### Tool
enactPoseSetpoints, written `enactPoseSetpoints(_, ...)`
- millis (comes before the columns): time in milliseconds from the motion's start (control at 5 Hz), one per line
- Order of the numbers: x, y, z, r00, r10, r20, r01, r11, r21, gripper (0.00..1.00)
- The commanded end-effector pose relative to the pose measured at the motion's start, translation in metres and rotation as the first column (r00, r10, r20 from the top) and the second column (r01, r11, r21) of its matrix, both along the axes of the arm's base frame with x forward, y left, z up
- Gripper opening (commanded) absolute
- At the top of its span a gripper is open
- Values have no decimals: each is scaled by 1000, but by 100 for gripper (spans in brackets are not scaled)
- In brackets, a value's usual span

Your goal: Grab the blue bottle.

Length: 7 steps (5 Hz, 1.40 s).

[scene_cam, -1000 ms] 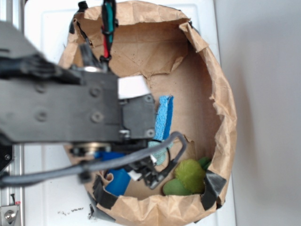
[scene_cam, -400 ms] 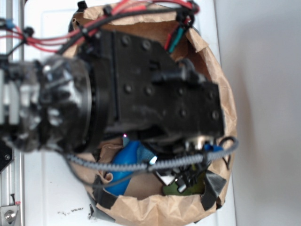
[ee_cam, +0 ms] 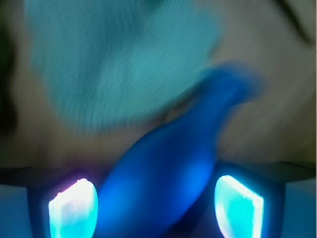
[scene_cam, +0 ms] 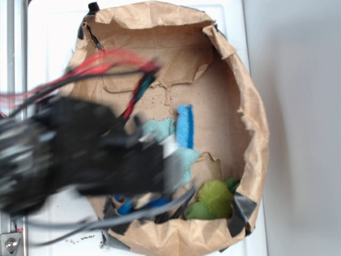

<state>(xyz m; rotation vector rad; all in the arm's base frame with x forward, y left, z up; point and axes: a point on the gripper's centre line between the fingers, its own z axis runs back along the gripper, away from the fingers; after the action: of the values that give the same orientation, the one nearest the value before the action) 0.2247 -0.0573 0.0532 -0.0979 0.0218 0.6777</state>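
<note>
bottle first: the blue bottle [ee_cam: 168,173] lies right between my two fingers in the wrist view, wide body low in the frame and neck slanting up to the right toward its cap. in the exterior view i can only make out bits of blue low in the paper bag [scene_cam: 250,122], mostly hidden under my arm, so i cannot say exactly how it rests there.

judging progress: the approach looks done, since the body sits squarely in the gap of my gripper [ee_cam: 156,206]. what remains, as i read it, is the squeeze and the lift out of the bag.

my jaws stand apart, one lit pad on each side of the bottle. the picture is blurred, and i cannot tell whether either pad touches the plastic; a dark sliver seems to separate them from it. i would call the jaws released, holding nothing.

just behind the bottle's neck lies the teal cloth [ee_cam: 119,64], close enough to snag. farther off in the bag stand the light-blue sponge [scene_cam: 185,126] on edge and some green produce [scene_cam: 213,198] in the lower corner.
</note>
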Motion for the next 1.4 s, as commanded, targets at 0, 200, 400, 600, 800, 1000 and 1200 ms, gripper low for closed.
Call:
enactPoseSetpoints(0, 0, -1, 8, 1000, -5, 30, 5, 1000, -7, 100)
enactPoseSetpoints(200, 0, -1, 8, 1000, -5, 30, 5, 1000, -7, 100)
enactPoseSetpoints(400, 0, -1, 8, 1000, -5, 30, 5, 1000, -7, 100)
enactPoseSetpoints(600, 0, -1, 8, 1000, -5, 30, 5, 1000, -7, 100)
enactPoseSetpoints(800, 0, -1, 8, 1000, -5, 30, 5, 1000, -7, 100)
enactPoseSetpoints(1000, 9, -5, 0, 980, 185, 74, -186, 982, 12, 100)
enactPoseSetpoints(1200, -25, -2, -2, 963, 251, 95, -255, 967, 27, 100)
